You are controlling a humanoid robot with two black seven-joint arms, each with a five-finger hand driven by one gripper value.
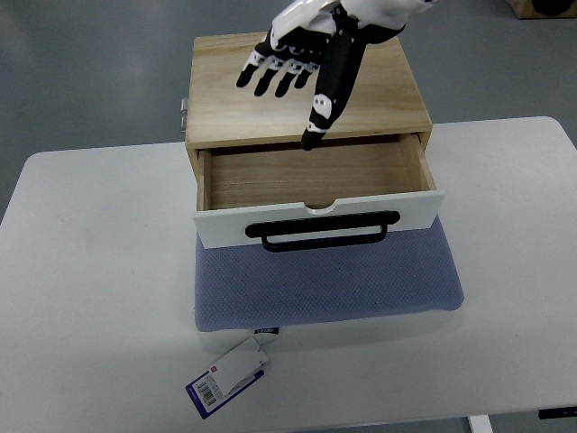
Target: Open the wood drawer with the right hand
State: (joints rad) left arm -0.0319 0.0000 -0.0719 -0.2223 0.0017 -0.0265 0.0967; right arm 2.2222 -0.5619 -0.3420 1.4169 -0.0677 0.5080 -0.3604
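Black-and-white robot hand (302, 63) is hovering released, fingers spread, over the far top of the light wood drawer box (388, 90); white-fronted drawer (315, 212) with black handle (322, 233) is standing pulled open, near side.

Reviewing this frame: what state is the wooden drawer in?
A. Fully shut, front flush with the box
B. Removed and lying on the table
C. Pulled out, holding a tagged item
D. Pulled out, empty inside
D: the drawer is pulled out from the wooden box, its white front and black handle forward over the blue pad, and only bare wood shows inside it.
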